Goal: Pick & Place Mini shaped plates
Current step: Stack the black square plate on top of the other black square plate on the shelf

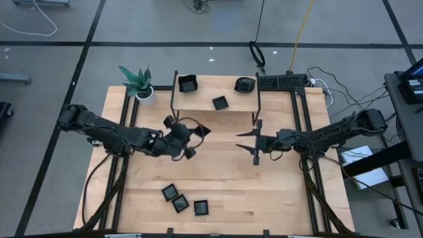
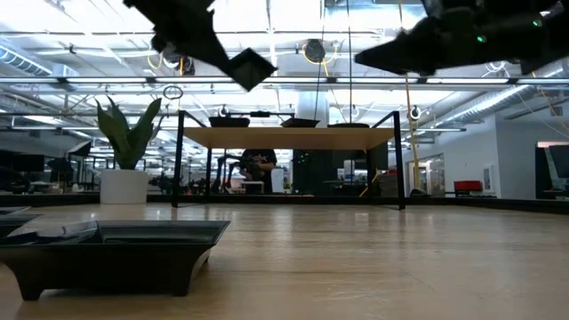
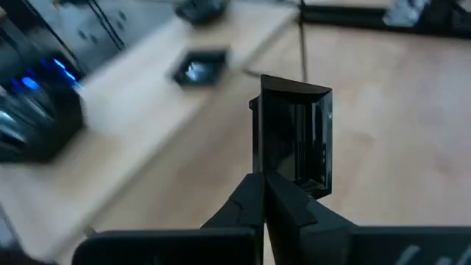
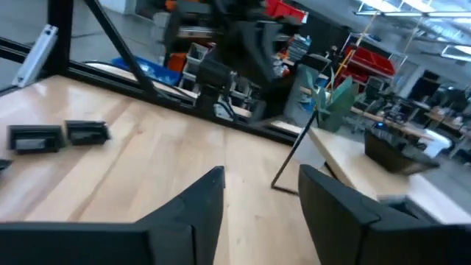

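My left gripper [image 1: 193,135] is above the table's middle, left of centre, shut on one square black mini shaped plate [image 3: 294,136], which also shows in the low view [image 2: 251,67]. My right gripper [image 1: 251,144] stands open in the air right of centre, its fingers pointing toward the table's left with nothing between them [image 4: 261,199]. Three more plates [image 1: 180,201] lie flat near the table's front edge. Other plates [image 1: 220,102] rest on the raised shelf [image 1: 198,96] at the back. My left gripper pinches the square plate's rim [image 3: 274,180] between its two shut fingers, at the side nearest the gripper. The fingers come from the table's left, slanting a little downward. The plate is lifted clear of the table and stands tilted on edge beyond the fingertips.
A potted green plant [image 1: 140,84] stands at the back left corner. The shelf's dark legs [image 1: 256,112] rise from the table at the back. One plate [image 2: 107,249] lies close to the low camera. Bare wood lies between the two grippers and at the front right.
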